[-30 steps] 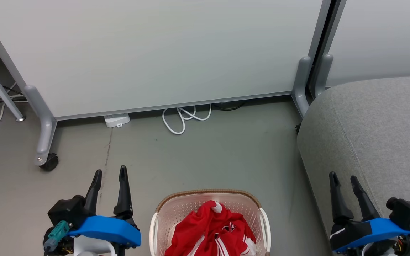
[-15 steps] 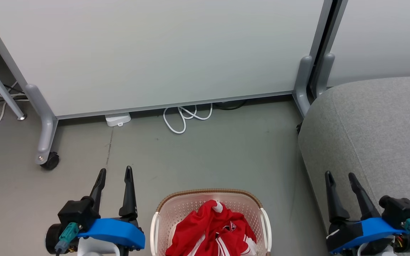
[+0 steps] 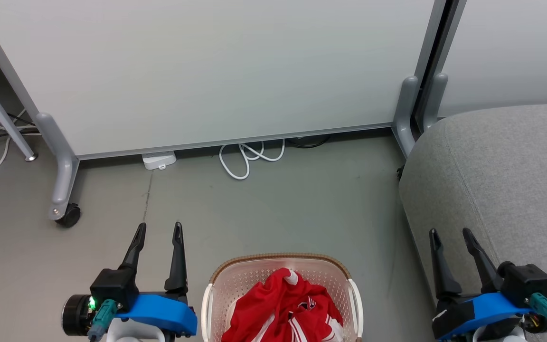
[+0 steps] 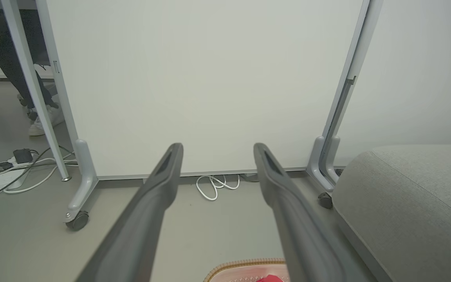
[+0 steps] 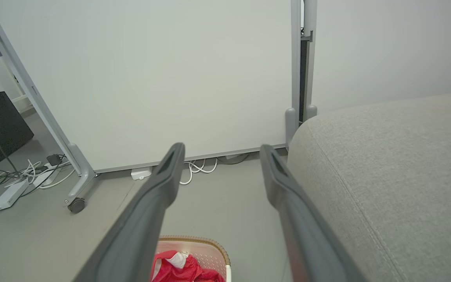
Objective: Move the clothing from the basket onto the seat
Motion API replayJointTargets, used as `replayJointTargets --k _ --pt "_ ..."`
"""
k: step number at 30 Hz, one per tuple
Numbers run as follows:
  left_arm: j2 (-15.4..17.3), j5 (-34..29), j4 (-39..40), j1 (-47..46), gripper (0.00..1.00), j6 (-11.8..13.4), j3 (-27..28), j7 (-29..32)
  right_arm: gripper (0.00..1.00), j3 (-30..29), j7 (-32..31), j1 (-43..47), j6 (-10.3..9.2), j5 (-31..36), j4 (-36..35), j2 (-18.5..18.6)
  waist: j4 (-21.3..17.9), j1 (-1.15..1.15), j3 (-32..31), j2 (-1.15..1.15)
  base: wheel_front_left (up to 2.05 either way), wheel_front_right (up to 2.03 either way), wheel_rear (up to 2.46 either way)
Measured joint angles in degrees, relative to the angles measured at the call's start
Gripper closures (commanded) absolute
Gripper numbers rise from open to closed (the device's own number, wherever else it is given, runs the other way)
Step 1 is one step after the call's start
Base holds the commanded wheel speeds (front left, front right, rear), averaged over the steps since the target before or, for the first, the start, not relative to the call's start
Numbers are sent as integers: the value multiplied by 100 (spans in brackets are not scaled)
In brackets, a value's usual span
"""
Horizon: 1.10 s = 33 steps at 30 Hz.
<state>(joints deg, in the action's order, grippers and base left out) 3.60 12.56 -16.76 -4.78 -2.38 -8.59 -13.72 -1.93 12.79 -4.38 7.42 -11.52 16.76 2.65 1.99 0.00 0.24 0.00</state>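
Red clothing (image 3: 283,308) with white stripe trim lies crumpled in the cream perforated basket (image 3: 235,278) with a brown woven rim, on the floor at the bottom centre of the head view. The grey seat (image 3: 501,180) fills the right side. My left gripper (image 3: 158,230) stands open left of the basket, nothing between its fingers. My right gripper (image 3: 449,232) stands open over the seat's front edge, also empty. The left wrist view catches the basket rim (image 4: 241,266), the right wrist view the clothing (image 5: 178,268) and the seat (image 5: 397,164).
A white partition panel (image 3: 216,71) on grey castor feet (image 3: 64,213) stands behind the basket. White cables (image 3: 245,159) and a power strip (image 3: 158,160) lie at its base. More cables (image 4: 10,172) and a person's legs (image 4: 22,90) show at far left.
The left gripper has slid a little right toward the basket and the right gripper a little left. Both stay open.
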Motion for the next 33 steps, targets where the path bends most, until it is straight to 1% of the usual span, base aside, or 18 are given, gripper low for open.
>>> replayJointTargets --k 14,27,33 --pt "-34 -561 -5 -5 0 5 -32 -127 0 49 141 -23 5 539 35 5 15 0 8 0 0 0 0" --pt "-54 -567 -1 -3 0 3 -22 -127 0 62 142 -39 7 535 51 7 -2 0 24 0 0 0 0" --pt "-60 -544 -29 12 0 -12 37 -129 0 222 142 -110 5 485 41 9 -160 0 88 0 0 0 0"
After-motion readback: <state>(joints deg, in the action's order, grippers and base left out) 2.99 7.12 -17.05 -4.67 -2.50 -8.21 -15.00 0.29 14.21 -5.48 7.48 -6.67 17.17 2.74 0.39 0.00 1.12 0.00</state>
